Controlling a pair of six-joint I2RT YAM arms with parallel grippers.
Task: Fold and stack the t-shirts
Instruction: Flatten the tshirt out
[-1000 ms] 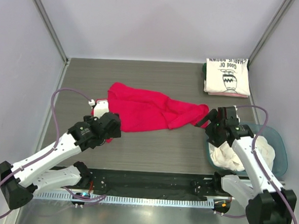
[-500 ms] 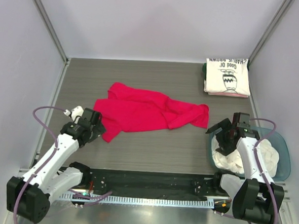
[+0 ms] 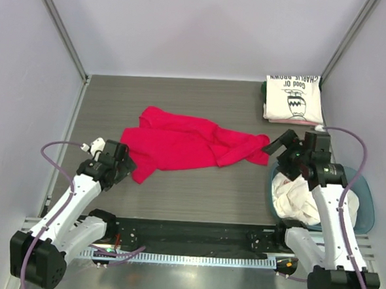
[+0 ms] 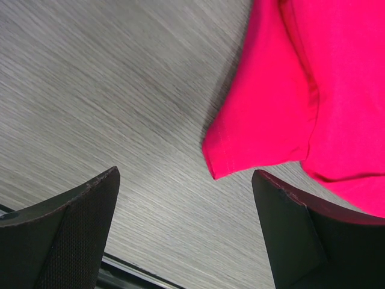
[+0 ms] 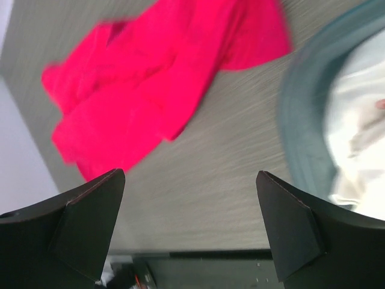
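My left arm [image 3: 71, 201] reaches up from the lower left of the frame, the left gripper [image 3: 127, 165] tipped downward, jaws spread wide. My right arm [image 3: 331, 212] climbs the right side, wrist bent, the right gripper [image 3: 276, 149] pointing left, jaws equally wide apart.

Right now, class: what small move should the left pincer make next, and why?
Probably ease the left pincer forward and down onto the near corner of the red t-shirt, which lies just ahead of its open, empty jaws; the shirt is crumpled and needs spreading first.
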